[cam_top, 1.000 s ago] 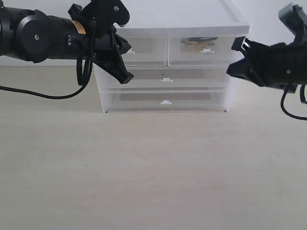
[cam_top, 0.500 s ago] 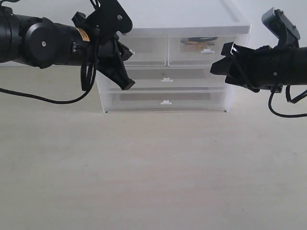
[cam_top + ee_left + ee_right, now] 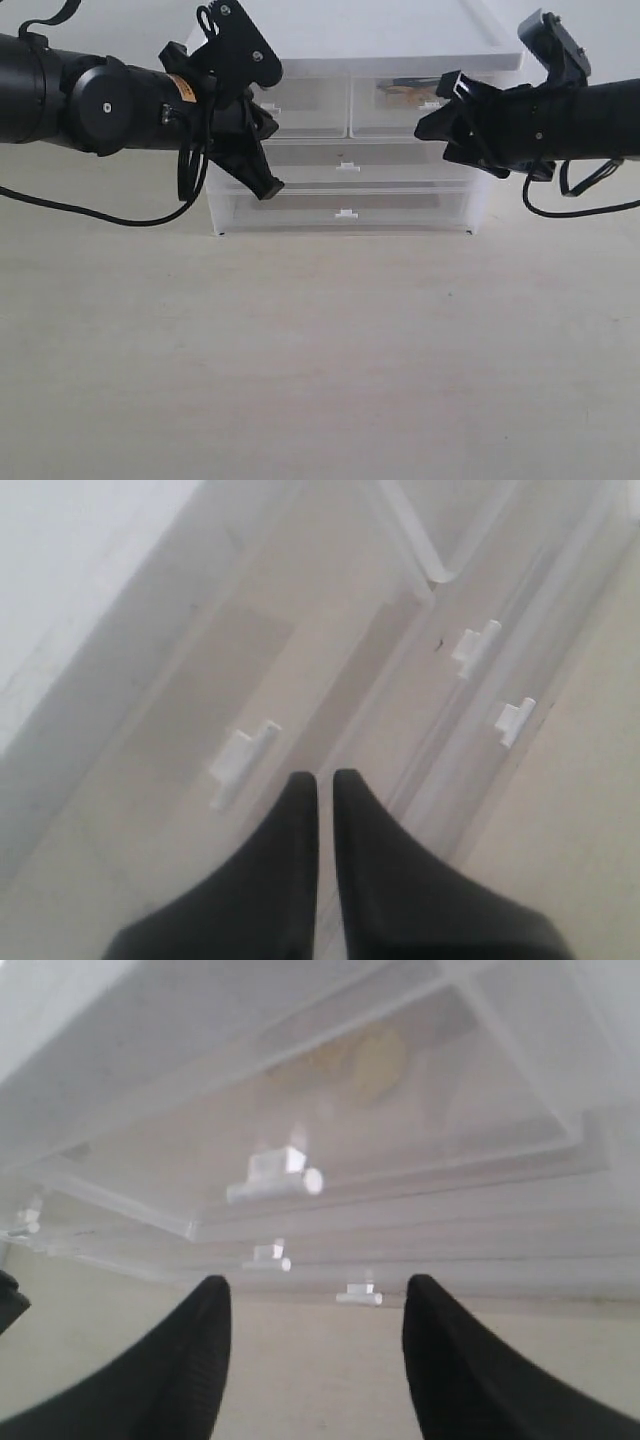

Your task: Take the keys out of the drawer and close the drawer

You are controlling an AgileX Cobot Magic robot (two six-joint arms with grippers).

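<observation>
Opening step: your right gripper [image 3: 317, 1282], jaws apart, hovers before the shut drawer [image 3: 400, 115], with the keys [image 3: 405, 92] visible inside. Your left gripper [image 3: 325, 775] has its fingers together. Next, you must pinch the handle [image 3: 275, 1170] and pull.

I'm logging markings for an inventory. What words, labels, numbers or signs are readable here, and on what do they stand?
Yellow sticker on the left arm: too small and blurred to read.
Drawer unit: no writing visible in any view.
No legible text anywhere else.
</observation>
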